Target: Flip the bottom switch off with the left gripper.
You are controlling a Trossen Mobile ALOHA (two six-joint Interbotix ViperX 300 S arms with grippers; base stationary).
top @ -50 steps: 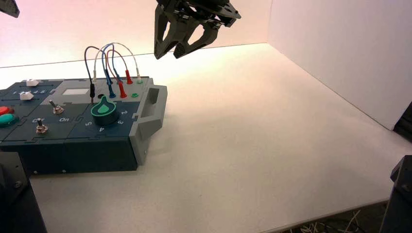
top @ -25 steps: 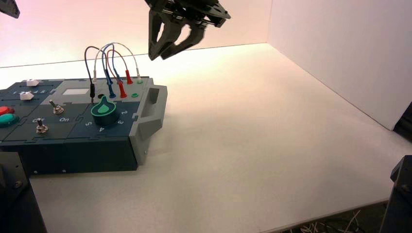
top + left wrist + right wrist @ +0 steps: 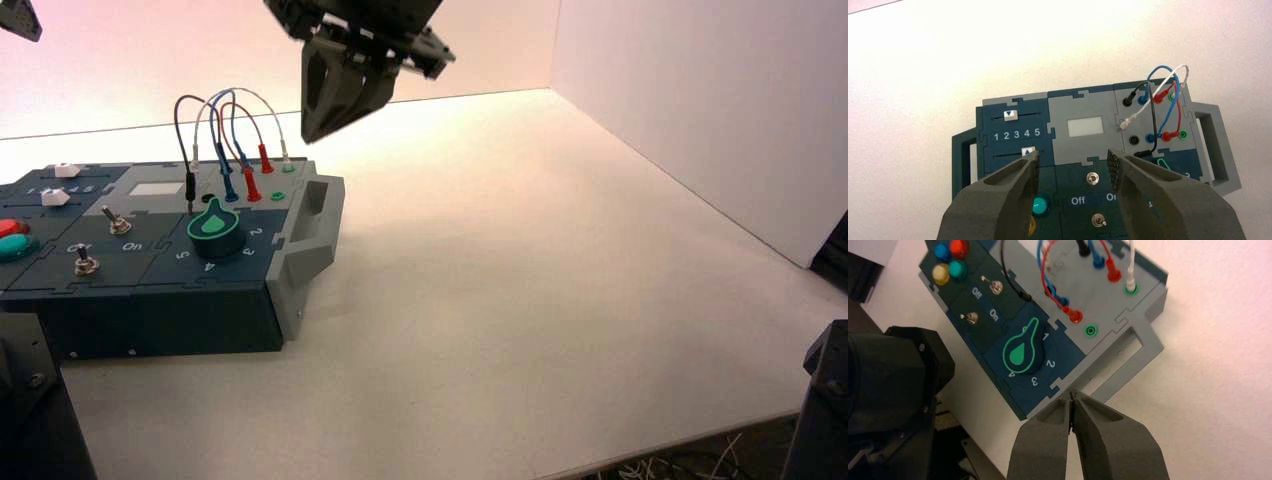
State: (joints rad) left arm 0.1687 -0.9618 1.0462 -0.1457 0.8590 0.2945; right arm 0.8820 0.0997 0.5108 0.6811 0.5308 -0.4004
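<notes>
Fingers of the left gripper [image 3: 1073, 167] are held apart above the box [image 3: 215, 305], and between them, farther down, two silver toggles are framed with the "Off" lettering between them. Of these the bottom switch [image 3: 1098, 220] sits nearest the box's front edge — just beside the green button [image 3: 1039, 204] — and nothing touches it; in the high view it [image 3: 85, 265] is seen left of the green knob [image 3: 216, 229]. Wires [image 3: 1160, 95] loop over the grey jack panel. The right gripper [image 3: 1071, 405] is closed, fingertips pressed together, and hangs about level with the tops of the wires — just beside the box.
</notes>
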